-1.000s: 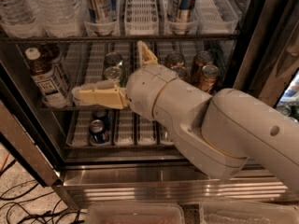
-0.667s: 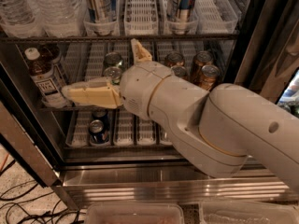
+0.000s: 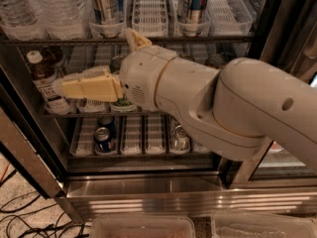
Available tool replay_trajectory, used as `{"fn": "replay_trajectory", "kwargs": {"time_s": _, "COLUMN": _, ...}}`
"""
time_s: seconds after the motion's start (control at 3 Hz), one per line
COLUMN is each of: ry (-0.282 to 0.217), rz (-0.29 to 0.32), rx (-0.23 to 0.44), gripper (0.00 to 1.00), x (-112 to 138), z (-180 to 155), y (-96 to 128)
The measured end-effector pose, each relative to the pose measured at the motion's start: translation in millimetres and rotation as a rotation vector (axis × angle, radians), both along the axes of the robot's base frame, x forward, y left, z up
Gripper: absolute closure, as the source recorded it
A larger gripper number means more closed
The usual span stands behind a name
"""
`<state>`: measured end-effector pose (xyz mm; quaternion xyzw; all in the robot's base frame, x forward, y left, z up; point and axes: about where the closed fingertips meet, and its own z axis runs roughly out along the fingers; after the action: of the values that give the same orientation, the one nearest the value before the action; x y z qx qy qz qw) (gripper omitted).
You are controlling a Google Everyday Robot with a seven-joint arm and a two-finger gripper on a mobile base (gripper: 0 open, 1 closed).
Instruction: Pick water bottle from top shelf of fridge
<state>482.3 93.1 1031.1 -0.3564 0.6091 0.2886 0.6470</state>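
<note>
The arm (image 3: 237, 108) reaches in from the right across the open fridge (image 3: 148, 195), level with the middle rack. Its gripper (image 3: 96, 61) has its jaws spread wide: one points left, its tip just beside the tea bottle (image 3: 43, 81), and the other points up at the top shelf (image 3: 213, 37). The water bottle (image 3: 17, 11) stands on that shelf, far left, ungripped.
</note>
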Motion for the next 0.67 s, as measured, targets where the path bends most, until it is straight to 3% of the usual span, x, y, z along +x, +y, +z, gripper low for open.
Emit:
{"fn": "replay_trajectory", "kwargs": {"time_s": 0.33, "ry": -0.014, "rz": 0.023, "rx": -0.004, "gripper": 0.00, "x": 7, "z": 11, "y": 6}}
{"fn": "replay_trajectory", "kwargs": {"time_s": 0.67, "ry": -0.042, "rz": 0.001, "rx": -0.008, "gripper": 0.00, "x": 13, "z": 24, "y": 9}}
